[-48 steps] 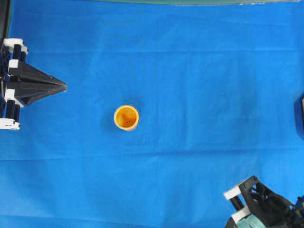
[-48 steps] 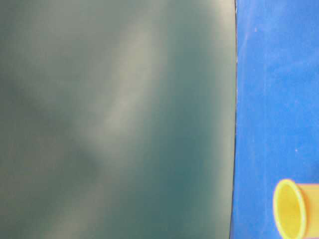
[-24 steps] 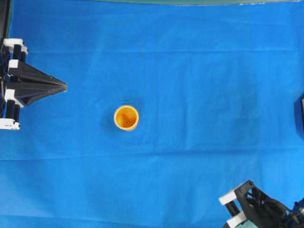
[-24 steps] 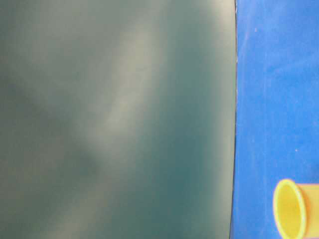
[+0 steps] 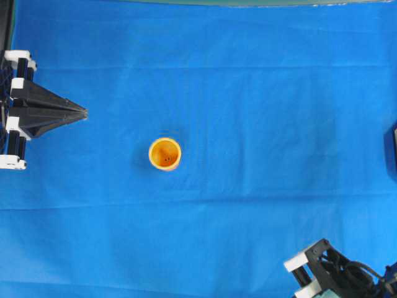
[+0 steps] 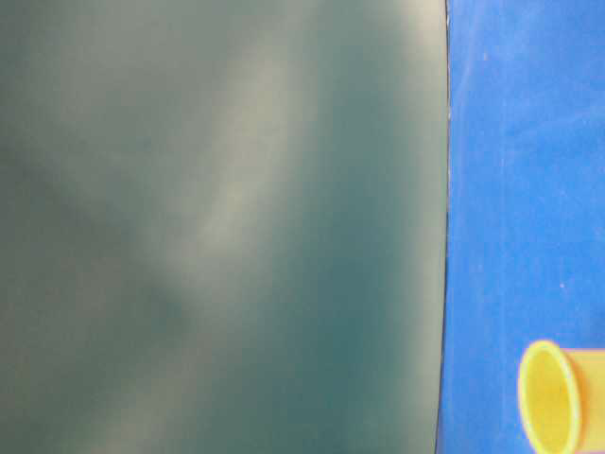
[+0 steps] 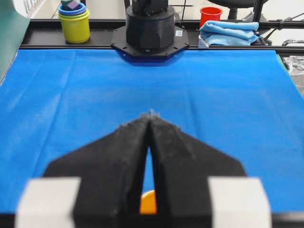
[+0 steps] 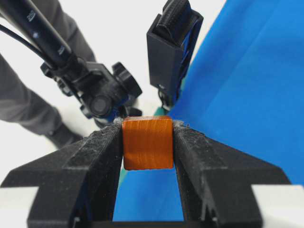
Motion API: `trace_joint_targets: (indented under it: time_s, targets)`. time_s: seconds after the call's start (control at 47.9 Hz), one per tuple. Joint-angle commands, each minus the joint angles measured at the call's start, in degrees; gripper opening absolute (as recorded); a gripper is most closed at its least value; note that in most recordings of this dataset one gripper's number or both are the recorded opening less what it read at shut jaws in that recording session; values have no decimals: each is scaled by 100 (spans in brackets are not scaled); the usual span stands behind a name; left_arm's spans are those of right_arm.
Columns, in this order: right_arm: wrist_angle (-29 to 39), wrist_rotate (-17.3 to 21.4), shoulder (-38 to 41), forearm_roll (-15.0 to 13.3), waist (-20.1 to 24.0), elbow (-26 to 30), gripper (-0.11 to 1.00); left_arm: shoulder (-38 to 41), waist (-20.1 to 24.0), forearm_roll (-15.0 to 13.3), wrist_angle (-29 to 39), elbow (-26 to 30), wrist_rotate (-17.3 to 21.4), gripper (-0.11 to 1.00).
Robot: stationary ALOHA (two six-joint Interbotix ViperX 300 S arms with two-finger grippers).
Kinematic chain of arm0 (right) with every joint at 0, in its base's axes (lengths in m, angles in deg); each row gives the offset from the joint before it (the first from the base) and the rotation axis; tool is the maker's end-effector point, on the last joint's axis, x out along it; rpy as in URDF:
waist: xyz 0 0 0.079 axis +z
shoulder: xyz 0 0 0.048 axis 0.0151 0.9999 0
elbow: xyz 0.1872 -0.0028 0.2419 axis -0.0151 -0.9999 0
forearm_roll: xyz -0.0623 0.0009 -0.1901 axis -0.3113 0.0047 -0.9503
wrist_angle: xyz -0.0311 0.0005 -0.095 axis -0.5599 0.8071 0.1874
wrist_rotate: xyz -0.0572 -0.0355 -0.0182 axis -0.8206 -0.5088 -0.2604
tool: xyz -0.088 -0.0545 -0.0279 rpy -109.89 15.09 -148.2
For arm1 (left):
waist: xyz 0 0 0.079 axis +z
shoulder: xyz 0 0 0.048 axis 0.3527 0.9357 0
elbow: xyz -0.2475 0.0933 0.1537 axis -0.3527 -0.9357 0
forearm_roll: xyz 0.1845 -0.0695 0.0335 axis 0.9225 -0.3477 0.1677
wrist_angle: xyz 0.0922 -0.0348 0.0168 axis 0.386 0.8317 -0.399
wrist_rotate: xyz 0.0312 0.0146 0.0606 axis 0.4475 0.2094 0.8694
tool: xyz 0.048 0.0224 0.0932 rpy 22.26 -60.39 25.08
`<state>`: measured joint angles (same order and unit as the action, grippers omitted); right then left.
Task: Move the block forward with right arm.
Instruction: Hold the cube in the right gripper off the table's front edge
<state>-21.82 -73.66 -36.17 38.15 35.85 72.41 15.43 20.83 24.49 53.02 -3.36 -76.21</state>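
In the right wrist view the block [image 8: 147, 142], a small orange cube, is pinched between the black fingertips of my right gripper [image 8: 147, 124], lifted off the blue cloth near the table's edge. From overhead only the right arm's rear frame [image 5: 329, 273] shows at the bottom right corner; its fingers and the block run off the picture there. My left gripper [image 5: 84, 113] rests shut at the left edge, its tips [image 7: 151, 114] together and holding nothing.
An orange-yellow cup [image 5: 165, 153] stands mid-table, left of centre, also in the table-level view [image 6: 558, 397]. A green board [image 6: 217, 227] fills that view's left. Stacked cups [image 7: 74, 19], a red cup [image 7: 211, 14] and a blue cloth [image 7: 230, 32] lie beyond the table.
The right arm has slid down and left along the overhead picture's bottom edge, and its teal pads have mostly left the frame. The cup and left arm stayed put.
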Motion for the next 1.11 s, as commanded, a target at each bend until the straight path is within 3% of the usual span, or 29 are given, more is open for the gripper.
trace_joint_targets:
  time_s: [0.0, 0.23, 0.355, 0.689, 1.086]
  targets:
    - [-35, 9, -70, 18, 18, 158, 40, 35, 9, 9, -35, 193, 9, 1]
    - [-18, 70, -70, 44, 26, 149, 40, 35, 9, 9, -35, 211, 9, 1]
    - [-18, 325, -70, 202, 18, 149, 40, 26, 9, 9, -35, 220, -70, 1]
    - [-70, 457, -26, 132, 18, 123, 40, -114, 9, 0, -26, 264, 9, 1]
    - [-132, 378, 26, -62, 18, 123, 40, -387, 9, 9, 835, 316, 18, 1]
